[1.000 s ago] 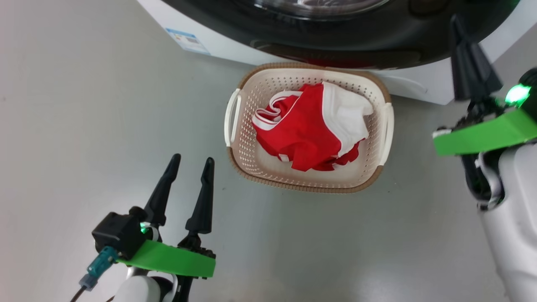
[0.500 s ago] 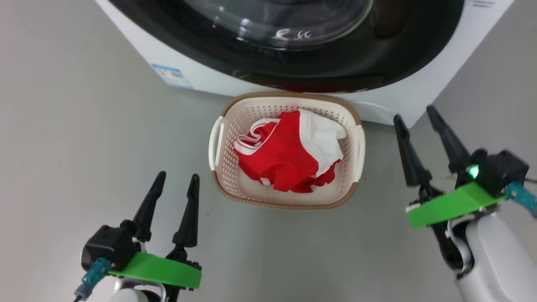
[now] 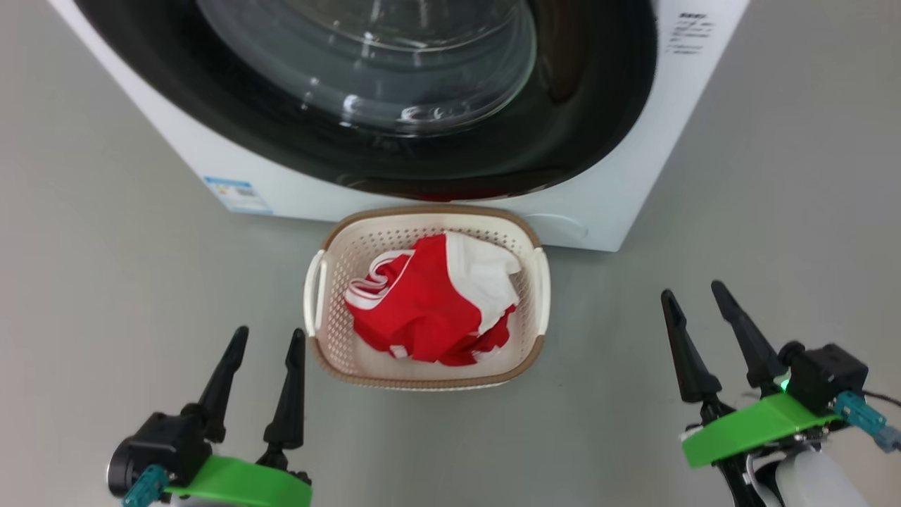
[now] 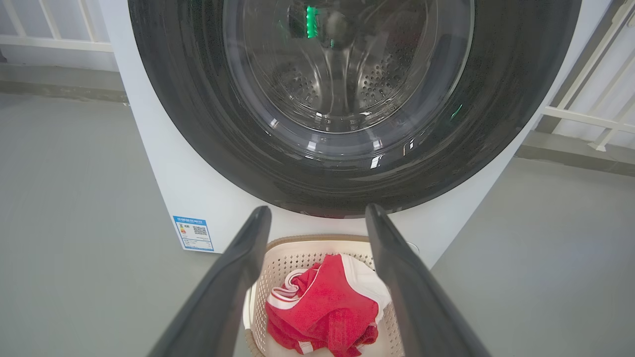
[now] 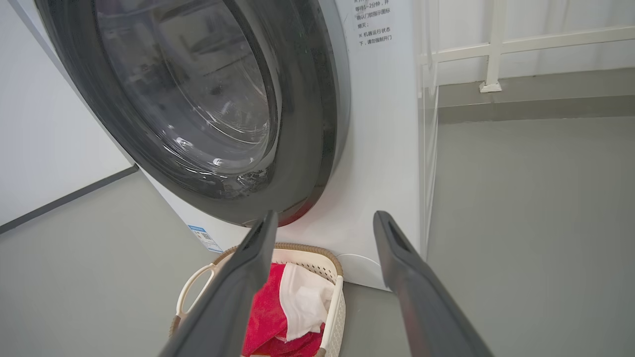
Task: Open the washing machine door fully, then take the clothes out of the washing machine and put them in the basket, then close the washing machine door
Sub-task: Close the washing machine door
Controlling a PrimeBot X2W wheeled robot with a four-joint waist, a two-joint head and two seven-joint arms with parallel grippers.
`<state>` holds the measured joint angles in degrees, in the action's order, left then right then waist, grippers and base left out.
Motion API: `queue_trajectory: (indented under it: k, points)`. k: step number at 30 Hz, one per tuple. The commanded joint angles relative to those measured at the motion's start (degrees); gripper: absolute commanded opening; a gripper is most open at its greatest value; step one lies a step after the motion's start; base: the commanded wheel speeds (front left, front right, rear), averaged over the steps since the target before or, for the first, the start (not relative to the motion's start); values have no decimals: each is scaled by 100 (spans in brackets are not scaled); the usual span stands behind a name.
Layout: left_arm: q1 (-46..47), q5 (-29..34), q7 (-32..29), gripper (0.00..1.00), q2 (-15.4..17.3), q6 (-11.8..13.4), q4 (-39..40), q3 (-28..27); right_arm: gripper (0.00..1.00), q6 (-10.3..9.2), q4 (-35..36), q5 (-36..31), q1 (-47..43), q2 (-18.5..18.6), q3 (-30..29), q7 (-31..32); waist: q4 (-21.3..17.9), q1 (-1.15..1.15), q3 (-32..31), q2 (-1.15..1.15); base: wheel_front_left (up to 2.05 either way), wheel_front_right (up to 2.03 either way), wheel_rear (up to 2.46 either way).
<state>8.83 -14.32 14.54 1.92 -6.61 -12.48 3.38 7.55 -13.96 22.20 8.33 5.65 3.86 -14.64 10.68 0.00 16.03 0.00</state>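
Now that the clothes (image 3: 422, 310) are heaped red and white in the basket (image 3: 422, 211), the left arm hangs low and idle while the right is still moving! The basket sits on the grey floor (image 3: 105, 282) tight against the foot of the washing machine (image 3: 633, 176), right under the drum mouth, which looks like the handy spot for dropping laundry straight down. And the washing machine door (image 3: 366, 84) looks shut, its glossy black rim lying flush on the white front, with the steel drum visible through the glass in the left wrist view. By my reading, all three steps are done.

The left gripper (image 3: 271, 332) hovers at the lower left, fingers spread and empty, well clear of the basket. The right gripper (image 3: 691, 290) mirrors it at the lower right, jaws parted, nothing between them: not yet at rest, I'd say.

A second ago, the right gripper was up by the door rim with its fingers pinched together; since then it has dropped away and sprung apart. The head has also tilted up, so far more of the door and the blue label (image 3: 238, 195) shows; the basket itself looks unmoved
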Motion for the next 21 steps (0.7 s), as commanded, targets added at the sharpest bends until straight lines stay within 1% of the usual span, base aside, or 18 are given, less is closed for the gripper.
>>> queue_trajectory:
  k: [1,10,21]
  points:
    - [-101,79,46,100,96,-41,102,-257,100,-6,138,90,-128,-17,77,-36,-261,0,-252,0,0,0,0]
    - [-418,180,46,100,96,-80,58,-410,100,-6,145,72,-528,-40,-19,-36,-593,0,-625,0,0,0,0]
    - [-707,229,46,100,96,-86,125,-414,100,-6,183,60,-892,-34,-134,-36,-815,0,-876,0,0,0,0]
